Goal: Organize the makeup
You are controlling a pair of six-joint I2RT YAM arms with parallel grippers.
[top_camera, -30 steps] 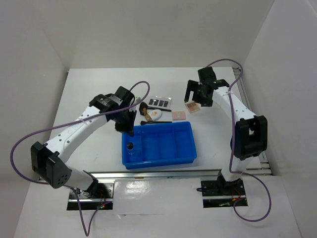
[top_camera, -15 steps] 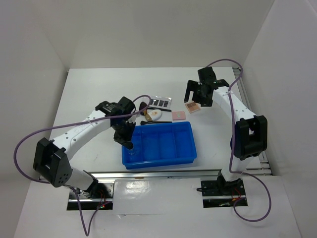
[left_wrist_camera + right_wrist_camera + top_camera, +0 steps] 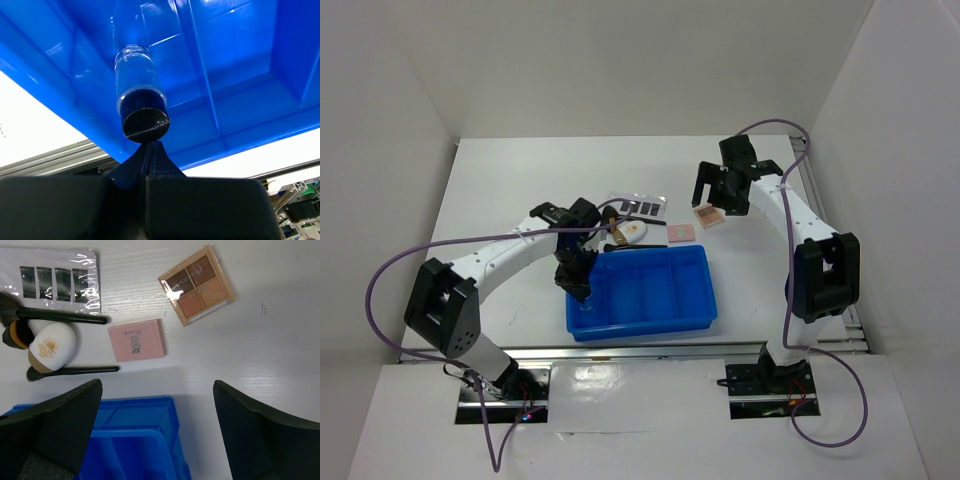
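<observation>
The clear black-capped vial (image 3: 142,117) stands in the left end compartment of the blue divided tray (image 3: 708,292). My left gripper (image 3: 150,146) is shut and empty, its tips right at the edge of the vial's cap; in the top view it (image 3: 582,290) hides the vial. My right gripper (image 3: 156,385) is open and empty above the table, also seen in the top view (image 3: 718,202). Below it lie a tan four-pan square (image 3: 196,285), a pink square (image 3: 136,340), a white oval piece (image 3: 50,346), two black brushes (image 3: 62,316) and the clear palette with dark pans (image 3: 50,277).
The tray's other compartments (image 3: 250,45) hold nothing. The loose makeup lies in a cluster just behind the tray (image 3: 650,225). White walls close in the table on the left, back and right. Purple cables arc from both arms.
My left arm has moved down at the tray's left compartment, over the vial. The right arm has not moved.
</observation>
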